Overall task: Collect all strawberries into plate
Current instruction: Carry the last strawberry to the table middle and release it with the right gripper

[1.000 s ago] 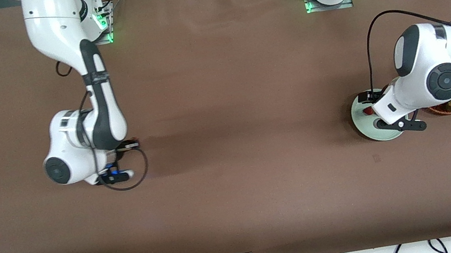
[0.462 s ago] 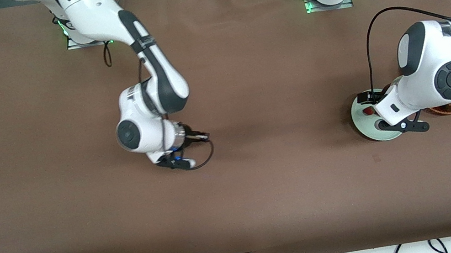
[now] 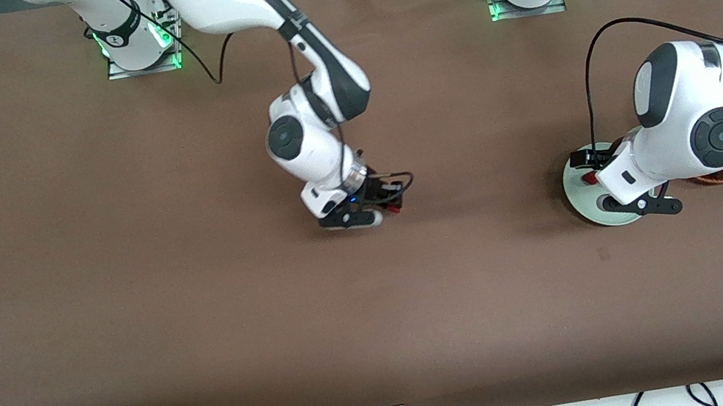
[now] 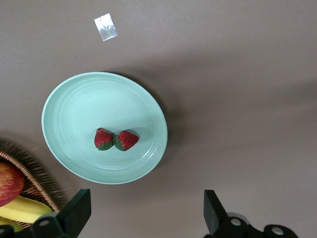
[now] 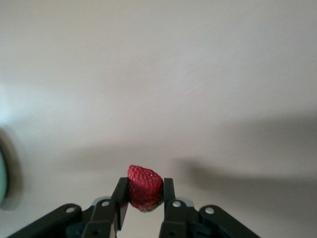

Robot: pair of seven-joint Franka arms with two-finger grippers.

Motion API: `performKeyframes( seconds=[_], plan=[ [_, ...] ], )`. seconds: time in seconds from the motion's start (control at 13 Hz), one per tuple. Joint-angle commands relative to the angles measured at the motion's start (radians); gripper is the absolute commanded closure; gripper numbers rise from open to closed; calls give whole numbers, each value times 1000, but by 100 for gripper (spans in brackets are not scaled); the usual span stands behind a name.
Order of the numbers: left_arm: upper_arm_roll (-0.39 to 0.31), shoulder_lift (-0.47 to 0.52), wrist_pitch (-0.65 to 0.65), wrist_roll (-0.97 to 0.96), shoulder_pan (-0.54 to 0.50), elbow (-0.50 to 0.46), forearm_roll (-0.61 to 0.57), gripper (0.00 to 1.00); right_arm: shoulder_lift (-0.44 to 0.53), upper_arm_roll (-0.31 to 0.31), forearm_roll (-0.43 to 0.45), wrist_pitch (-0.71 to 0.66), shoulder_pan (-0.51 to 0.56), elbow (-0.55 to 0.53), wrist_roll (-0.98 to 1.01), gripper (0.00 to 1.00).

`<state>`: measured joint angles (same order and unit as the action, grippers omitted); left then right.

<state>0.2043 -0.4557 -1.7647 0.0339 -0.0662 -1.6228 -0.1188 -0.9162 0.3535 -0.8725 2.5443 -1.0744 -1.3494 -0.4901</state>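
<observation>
My right gripper (image 3: 394, 203) is shut on one strawberry (image 5: 144, 187), held in the air over the middle of the table; the berry shows red at the fingertips in the front view (image 3: 395, 209). The pale mint-green plate (image 3: 582, 197) lies toward the left arm's end of the table. In the left wrist view the plate (image 4: 79, 106) holds two strawberries (image 4: 103, 139) (image 4: 127, 140) lying side by side. My left gripper (image 4: 143, 218) hangs open and empty over the plate's edge; its hand (image 3: 624, 175) hides most of the plate in the front view.
A brown wicker basket (image 3: 712, 175) stands beside the plate, toward the left arm's end, with a banana (image 4: 22, 210) and a red apple (image 4: 7, 181) in it. A small tape patch (image 4: 105, 27) lies on the table nearer the front camera than the plate.
My right arm has swung from the right arm's end of the table to its middle, toward the plate, carrying the strawberry. The left arm has barely moved.
</observation>
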Motion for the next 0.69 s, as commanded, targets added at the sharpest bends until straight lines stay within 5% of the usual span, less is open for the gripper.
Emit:
performKeyframes(
  seconds=[0.0, 0.31, 0.38, 0.46, 0.54, 0.62],
  plan=[
    [-3, -5, 10, 21, 5, 18, 16, 0, -127, 10, -6, 19, -38, 191, -100, 87],
    [-5, -12, 8, 21, 5, 18, 53, 0, -174, -4, -6, 57, -84, 233, -107, 86],
    [-5, -12, 8, 21, 5, 18, 54, 0, -177, -19, -6, 85, -84, 231, -107, 72],
    [-3, -12, 8, 20, 5, 18, 54, 0, -179, -24, -6, 89, -82, 231, -111, 31],
    [-3, -12, 8, 20, 5, 18, 54, 0, -179, -22, -3, 90, -82, 231, -108, 0],
    [-3, -14, 8, 20, 5, 18, 54, 0, -171, -19, -2, 80, -73, 231, -107, 0]
  ],
)
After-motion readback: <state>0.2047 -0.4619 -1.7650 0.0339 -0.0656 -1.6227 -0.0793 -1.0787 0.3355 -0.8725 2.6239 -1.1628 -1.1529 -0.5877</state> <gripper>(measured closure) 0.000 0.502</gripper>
